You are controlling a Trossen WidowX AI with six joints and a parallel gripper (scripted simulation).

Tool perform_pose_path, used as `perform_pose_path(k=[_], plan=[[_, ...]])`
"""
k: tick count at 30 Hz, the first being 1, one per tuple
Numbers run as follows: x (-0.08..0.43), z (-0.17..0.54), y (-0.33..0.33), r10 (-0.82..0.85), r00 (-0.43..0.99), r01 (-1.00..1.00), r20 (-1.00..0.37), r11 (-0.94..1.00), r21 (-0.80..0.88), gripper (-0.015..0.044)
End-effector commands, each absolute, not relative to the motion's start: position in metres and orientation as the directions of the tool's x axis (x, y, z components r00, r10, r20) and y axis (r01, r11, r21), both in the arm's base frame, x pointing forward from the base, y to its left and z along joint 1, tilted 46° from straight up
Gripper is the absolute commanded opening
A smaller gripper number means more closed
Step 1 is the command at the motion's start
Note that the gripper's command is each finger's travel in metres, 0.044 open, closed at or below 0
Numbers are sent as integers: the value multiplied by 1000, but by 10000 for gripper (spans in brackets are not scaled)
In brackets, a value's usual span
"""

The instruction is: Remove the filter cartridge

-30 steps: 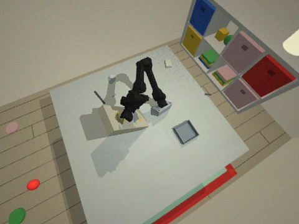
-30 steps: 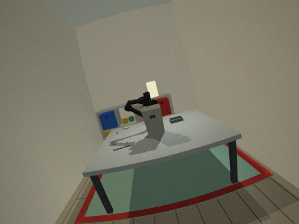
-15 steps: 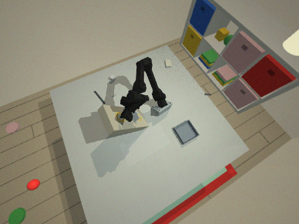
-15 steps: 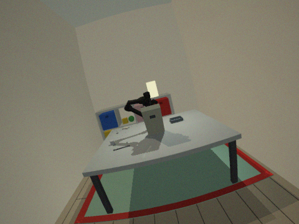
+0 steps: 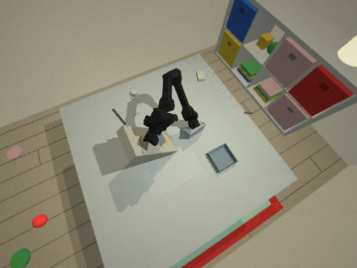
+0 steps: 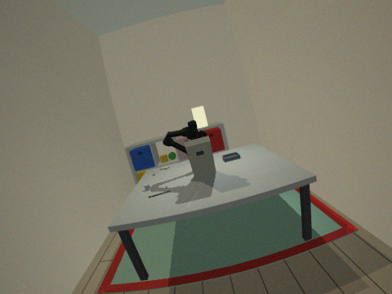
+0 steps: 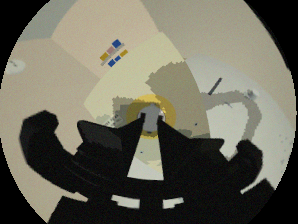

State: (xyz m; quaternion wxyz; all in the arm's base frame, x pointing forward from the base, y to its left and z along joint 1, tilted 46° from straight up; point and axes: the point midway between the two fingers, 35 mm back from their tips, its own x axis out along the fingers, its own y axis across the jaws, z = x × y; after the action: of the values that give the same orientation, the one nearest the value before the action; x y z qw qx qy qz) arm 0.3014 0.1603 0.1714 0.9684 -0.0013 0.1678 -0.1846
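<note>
The beige service panel [image 5: 130, 143] [image 6: 202, 165] [image 7: 167, 50] is a block standing on the table. On its face a yellow ring [image 7: 171, 114] surrounds the round grey cartridge [image 7: 151, 111]. My gripper [image 7: 151, 120] [image 5: 146, 141] is at the face, with its fingers partly apart and a fingertip over each side of the cartridge. The fingers hide the slots, and whether the tips are in them I cannot tell. The cartridge appears still in the panel, with nothing visibly clamped. In the exterior view the fingers are hidden. The shallow grey tray [image 5: 212, 163] [image 6: 231, 158] looks empty.
A dark rod [image 5: 118, 116] [image 6: 159, 194] [image 7: 215, 86] lies beside the panel. A small white knob-like object [image 5: 134, 94] [image 6: 147, 188] and a small pale block [image 5: 201, 75] are on the table. The arm's base stands on a grey bracket [image 5: 196, 131] between panel and tray.
</note>
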Motion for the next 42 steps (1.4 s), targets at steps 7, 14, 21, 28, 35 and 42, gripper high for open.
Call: perform_pose_path(k=[7, 14, 21, 28, 35, 42], plan=[[303, 169, 160, -356, 875, 353, -328, 933, -70, 108], [305, 169, 159, -356, 875, 353, -327, 933, -70, 108], [306, 168, 159, -356, 875, 353, -327, 933, -70, 108], [310, 167, 157, -356, 875, 353, -327, 933, -70, 108], [313, 166, 156, -356, 876, 353, -327, 933, -70, 108], [315, 165, 155, -356, 876, 353, -327, 933, -70, 108]])
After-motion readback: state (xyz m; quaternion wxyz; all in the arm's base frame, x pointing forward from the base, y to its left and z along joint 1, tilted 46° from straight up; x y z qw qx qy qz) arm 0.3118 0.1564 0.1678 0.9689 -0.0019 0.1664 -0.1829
